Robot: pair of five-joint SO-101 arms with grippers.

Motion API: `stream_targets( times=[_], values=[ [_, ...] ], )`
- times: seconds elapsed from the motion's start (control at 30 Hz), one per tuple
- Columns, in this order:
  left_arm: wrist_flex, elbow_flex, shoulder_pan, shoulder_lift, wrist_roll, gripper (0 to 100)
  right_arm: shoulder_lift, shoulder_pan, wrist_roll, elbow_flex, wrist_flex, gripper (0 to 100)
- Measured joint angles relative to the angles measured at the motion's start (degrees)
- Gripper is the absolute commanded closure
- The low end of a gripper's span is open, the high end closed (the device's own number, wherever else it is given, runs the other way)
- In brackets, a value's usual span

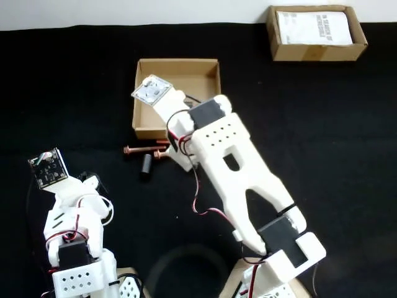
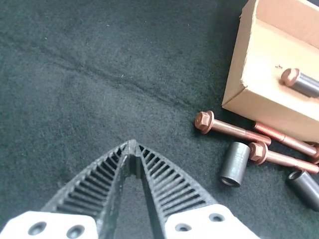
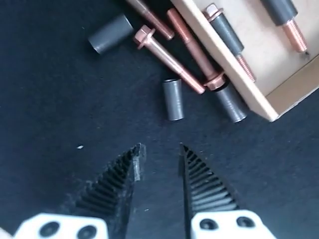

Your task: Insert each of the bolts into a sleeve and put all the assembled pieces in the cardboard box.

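Observation:
The cardboard box (image 1: 144, 110) lies open at the table's middle; two bolt-in-sleeve pieces (image 3: 227, 36) (image 3: 285, 21) rest inside it. Just in front of the box lie three loose copper bolts (image 3: 168, 59) (image 3: 195, 51) (image 3: 149, 19) and three dark sleeves (image 3: 108, 34) (image 3: 173, 99) (image 3: 231, 103). My right gripper (image 3: 161, 149) hovers open over the cloth a short way from the middle sleeve, holding nothing. My left gripper (image 2: 132, 147) is shut and empty, well to the left of the nearest bolt (image 2: 229, 128) and sleeve (image 2: 235, 164). The left arm (image 1: 74, 217) stands at the front left.
A second cardboard box (image 1: 358, 37) holding a printed sheet sits at the far right back. The right arm (image 1: 229, 155) stretches diagonally from the front edge to the box, covering part of the pile. Black cloth (image 1: 322, 155) covers the table.

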Motion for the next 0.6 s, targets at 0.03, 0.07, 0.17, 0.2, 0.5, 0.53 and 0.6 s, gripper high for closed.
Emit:
stream_targets(
  times=[0.03, 0.07, 0.17, 0.2, 0.5, 0.53, 0.6],
  values=[
    [0.0, 0.0, 0.0, 0.0, 0.0, 99, 0.88, 0.0, -0.35, -0.09, 0.0, 89.8],
    [0.0, 0.0, 0.0, 0.0, 0.0, 99, 2.11, 0.0, -0.62, -0.09, -0.35, 89.8],
    [0.0, 0.0, 0.0, 0.0, 0.0, 99, 7.21, 0.09, -0.88, -0.09, -2.29, 89.8],
    [0.0, 0.0, 0.0, 0.0, 0.0, 99, 8.97, 0.0, -0.97, -0.09, -3.08, 89.8],
    [0.0, 0.0, 0.0, 0.0, 0.0, 99, 19.69, 0.79, 3.78, -0.09, -10.9, 89.8],
    [0.0, 0.0, 0.0, 0.0, 0.0, 99, 20.04, 1.14, 4.4, -0.09, -11.6, 89.8],
    [0.0, 0.0, 0.0, 0.0, 0.0, 99, 20.66, 2.02, 5.63, -0.09, -12.75, 89.8]
  ],
)
